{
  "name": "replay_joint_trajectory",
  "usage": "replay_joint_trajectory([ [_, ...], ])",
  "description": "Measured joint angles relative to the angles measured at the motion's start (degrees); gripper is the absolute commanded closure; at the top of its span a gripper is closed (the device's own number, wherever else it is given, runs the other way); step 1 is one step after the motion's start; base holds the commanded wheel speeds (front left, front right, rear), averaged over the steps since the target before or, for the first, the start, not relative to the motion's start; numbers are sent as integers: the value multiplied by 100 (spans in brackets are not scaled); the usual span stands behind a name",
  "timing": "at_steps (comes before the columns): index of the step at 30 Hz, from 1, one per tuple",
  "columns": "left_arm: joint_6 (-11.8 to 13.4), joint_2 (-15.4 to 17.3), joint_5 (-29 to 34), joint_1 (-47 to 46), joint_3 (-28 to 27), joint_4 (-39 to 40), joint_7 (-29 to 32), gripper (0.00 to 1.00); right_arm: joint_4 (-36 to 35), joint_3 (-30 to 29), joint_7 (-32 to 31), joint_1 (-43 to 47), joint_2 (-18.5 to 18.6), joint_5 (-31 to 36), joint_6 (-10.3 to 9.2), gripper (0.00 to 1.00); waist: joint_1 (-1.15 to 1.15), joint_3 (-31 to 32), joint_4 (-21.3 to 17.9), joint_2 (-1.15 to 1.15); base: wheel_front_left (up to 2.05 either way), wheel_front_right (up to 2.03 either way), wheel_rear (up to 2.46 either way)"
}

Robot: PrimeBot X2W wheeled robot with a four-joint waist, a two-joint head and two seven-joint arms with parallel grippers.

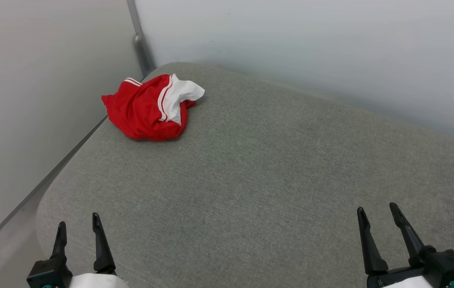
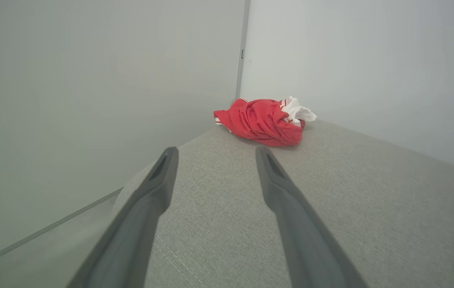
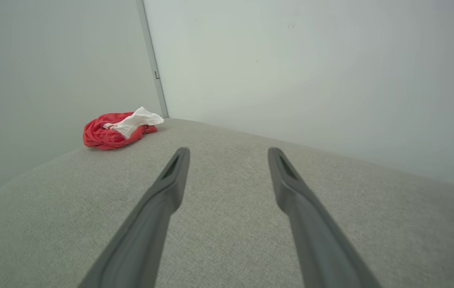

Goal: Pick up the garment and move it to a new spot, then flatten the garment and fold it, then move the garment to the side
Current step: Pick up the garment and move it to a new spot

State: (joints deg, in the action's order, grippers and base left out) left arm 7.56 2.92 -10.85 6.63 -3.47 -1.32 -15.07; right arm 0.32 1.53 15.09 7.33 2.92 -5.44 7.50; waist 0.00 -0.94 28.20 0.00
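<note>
At the bottom corners of the head view, the left gripper (image 1: 78, 221) and right gripper (image 1: 377, 208) hover over a grey woven-fabric padded bench (image 1: 251, 180), jaws of both spread wide, holding nothing. Well beyond them, upper left, the red jersey T-shirt (image 1: 147, 110) with white sleeve and striped trim lies bunched at the bench's far edge, beside a pale wall (image 1: 31, 80). Risk: pinching the heap may catch one layer only, or nudge it off that edge

The garment (image 1: 147, 108), bunched at the grey cushion's (image 1: 251, 180) far left corner, hides most of its cloth inside the heap. The cushion's near and right edges run off frame. The bottom edge crops the left hand (image 1: 78, 220) and right hand (image 1: 377, 207).
</note>
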Motion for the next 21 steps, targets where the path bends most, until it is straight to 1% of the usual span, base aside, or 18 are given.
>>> replay_joint_trajectory([
  [2, 20, 1, 0, 0, 7, -18, 0, 0, 0, 20, 0, -2, -1, 25, 0, 0, 0, -31, 21, 0, 0, 0, 0],
  [4, 53, -2, -190, -3, 3, -45, 0, 0, -4, 44, 0, -5, 0, 41, 0, 0, 0, -55, 12, 0, 0, 0, 0],
  [5, 49, 0, -147, -9, 4, -60, 0, 0, -5, 45, 0, -7, -1, 48, 0, 0, 0, -68, -4, 0, 0, 0, 0],
  [6, 40, 0, -94, -24, -12, -68, 0, 0, -10, 47, 0, -20, -2, 63, 1, 0, 0, -84, -27, 0, 0, 0, 0],
  [8, -27, -3, -203, -158, -63, -80, 0, 0, -30, 10, 0, -34, -1, 100, 0, 0, 0, -130, -82, 0, 0, 0, 0],
  [10, -175, -2, -177, -393, -158, -81, 0, 0, -54, -23, 0, -44, -1, 164, 0, 0, 0, -205, -134, 0, 0, 0, 0],
  [13, -517, 53, -235, -1000, -423, -168, 0, 0, -121, -79, 0, -146, -1, 303, 0, 0, 0, -374, -210, 0, 0, 0, 0],
  [15, -731, 226, -245, -1483, -537, -331, 0, 0, -168, -113, 0, -244, -1, 430, 0, 0, 0, -524, -262, 0, 0, 0, 0],
  [17, -884, 370, -323, -2052, -682, -503, -1, 0, -220, -158, 0, -358, -4, 545, 1, 0, 0, -700, -320, 0, 0, 0, 0],
  [21, -1163, 832, -432, -3127, -812, -867, -1, 0, -361, -289, 0, -644, -3, 822, 1, 0, 0, -1119, -458, 0, 0, 0, 0],
])
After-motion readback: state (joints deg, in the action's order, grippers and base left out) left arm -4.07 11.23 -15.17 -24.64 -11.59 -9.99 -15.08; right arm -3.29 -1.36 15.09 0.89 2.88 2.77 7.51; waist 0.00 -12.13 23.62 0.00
